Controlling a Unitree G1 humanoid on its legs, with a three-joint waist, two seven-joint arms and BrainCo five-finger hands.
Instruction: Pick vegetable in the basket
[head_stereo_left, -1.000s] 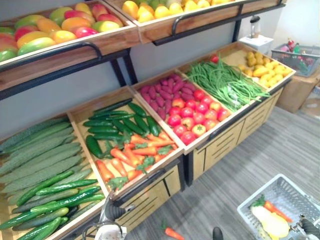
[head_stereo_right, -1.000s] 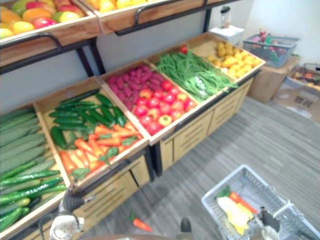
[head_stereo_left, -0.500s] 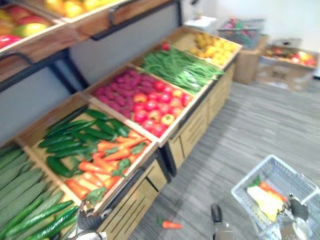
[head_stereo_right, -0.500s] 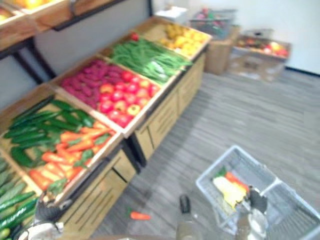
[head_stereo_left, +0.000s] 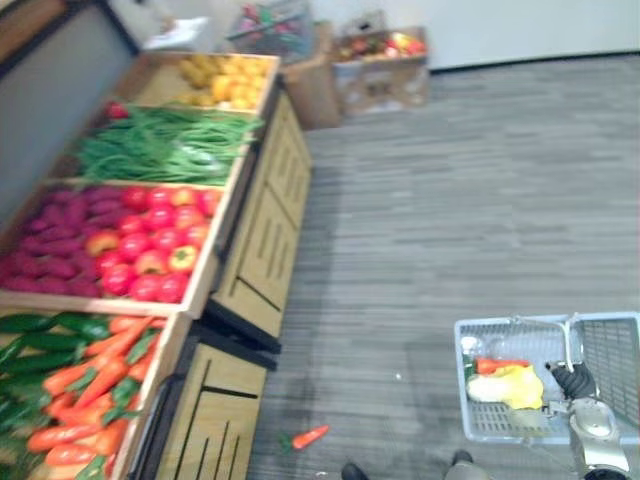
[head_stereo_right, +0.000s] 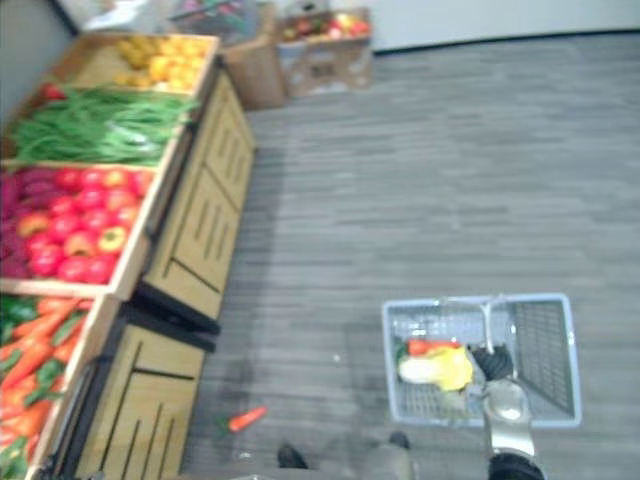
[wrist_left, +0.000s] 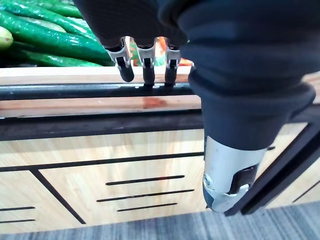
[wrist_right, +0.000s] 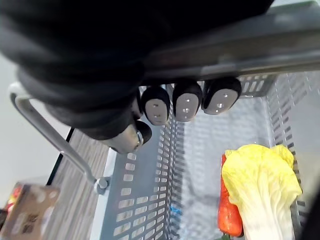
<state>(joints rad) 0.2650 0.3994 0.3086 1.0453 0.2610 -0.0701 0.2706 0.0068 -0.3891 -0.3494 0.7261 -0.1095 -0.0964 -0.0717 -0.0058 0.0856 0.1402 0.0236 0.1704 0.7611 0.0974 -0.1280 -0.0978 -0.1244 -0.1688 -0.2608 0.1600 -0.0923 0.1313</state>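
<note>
**Chief:** Hazards, left to right?

**Inspector:** The left hand hangs with its fingertips close to the crate rim, and the cucumbers are just beyond it. In my judgement, a reach from there could clip the rim and roll stock off. A stray carrot lies on the floor near the foot of the stand (a trip hazard, noted). The basket is well apart to the right. Any pick must cross that gap, and a swing could spill the load.

**Chief:** Poses?

**Inspector:** The left hand's fingers are loose and point toward the rim, with the thumb apart, and it holds nothing. The right hand has its fingers wrapped round the handle, carrying the basket at the robot's right.

**Chief:** The vegetables?

**Inspector:** A cabbage and a packed carrot lie touching in the basket. The other vegetables sit in the crates.
</note>
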